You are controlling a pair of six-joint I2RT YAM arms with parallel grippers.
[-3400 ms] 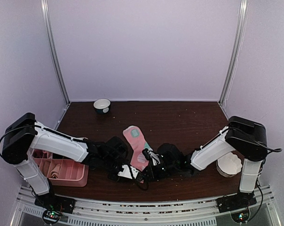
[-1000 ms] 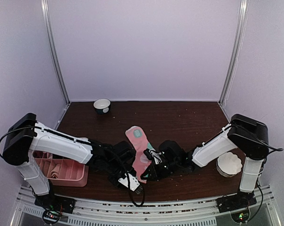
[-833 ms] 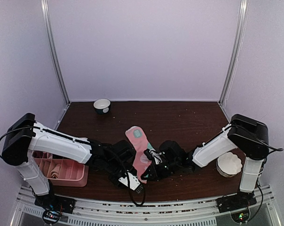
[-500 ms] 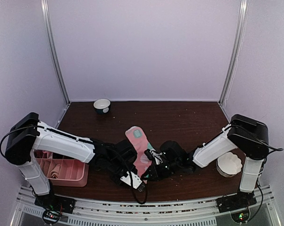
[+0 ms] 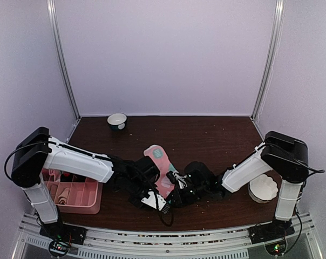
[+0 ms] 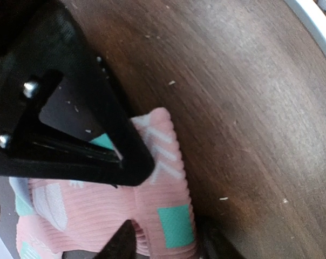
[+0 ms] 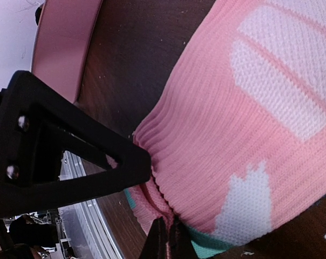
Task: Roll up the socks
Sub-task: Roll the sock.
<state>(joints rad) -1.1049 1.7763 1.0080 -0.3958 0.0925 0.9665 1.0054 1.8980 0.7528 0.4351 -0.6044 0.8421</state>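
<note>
Your near-left pink tray holds things too small to name; far-edge bowl and right-edge bowl make two. You see one pink sock: right claw pinches it, left claw straddles it, grip unclear.

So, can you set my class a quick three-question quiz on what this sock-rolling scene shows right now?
1. True or false: the right gripper is shut on a fold of the pink sock.
2. Where does the small bowl stand? A: at the far edge of the table, left of centre. B: at the near edge, between the arms. C: on top of the sock.
3. Fill in: the pink tray sits by the base of the ___ arm.

Key: 1 true; 2 A; 3 left.
</note>
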